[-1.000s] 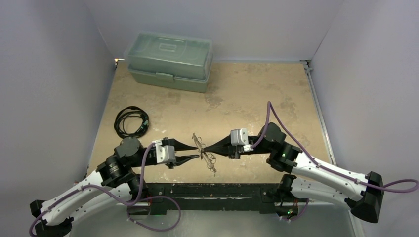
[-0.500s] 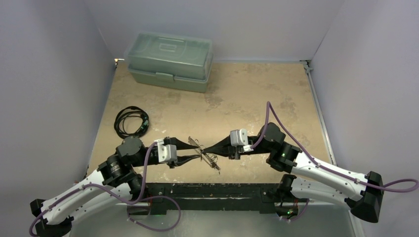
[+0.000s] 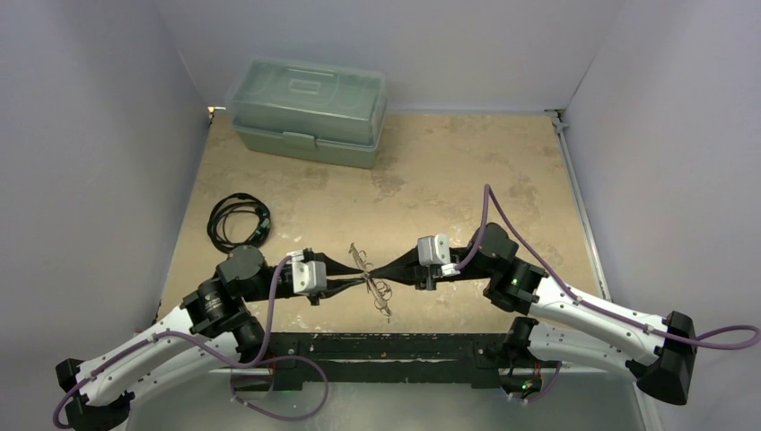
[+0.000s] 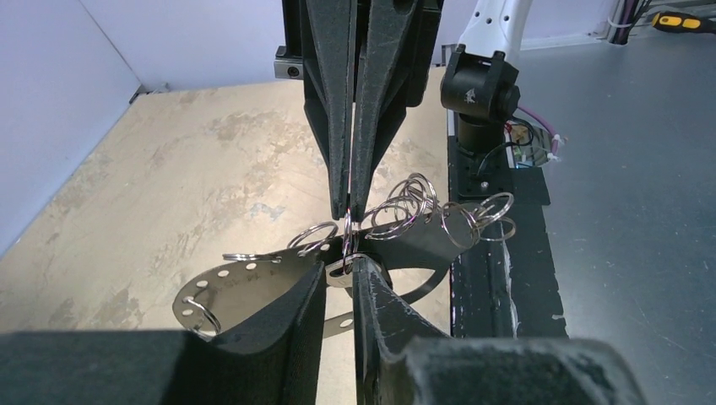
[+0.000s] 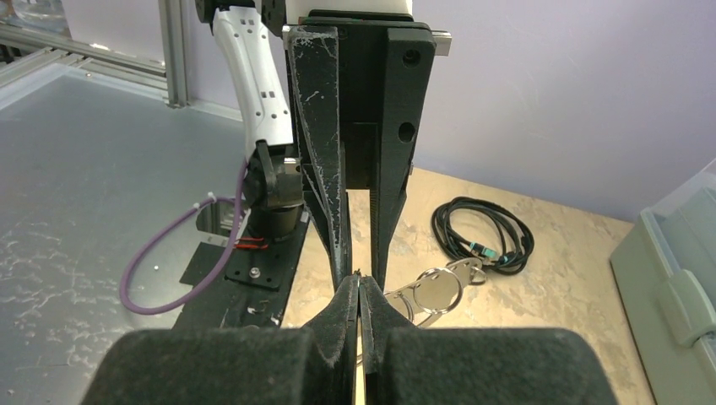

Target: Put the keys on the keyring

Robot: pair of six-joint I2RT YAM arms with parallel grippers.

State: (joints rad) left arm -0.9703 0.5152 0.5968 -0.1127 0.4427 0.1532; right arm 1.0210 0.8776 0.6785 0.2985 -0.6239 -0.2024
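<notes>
Beige mottled table (image 3: 431, 171), lilac walls. One keyring (image 4: 253, 285), two grippers, one coiled cable (image 3: 238, 222), one green box (image 3: 310, 109). The right gripper (image 3: 372, 273) is clamped on a keyring loop, aloft above the table's near edge. The left gripper (image 3: 361, 277) has narrowed its jaws around the perforated strip since a moment ago; whether it's biting, I can't tell. The box lid's on and the contents are unclear.

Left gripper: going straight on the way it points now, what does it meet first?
The keyring, which hangs right at its fingertips, so the left gripper has almost no free way. Just behind it, tip to tip, comes the shut right gripper, though depth is hard to judge.
</notes>
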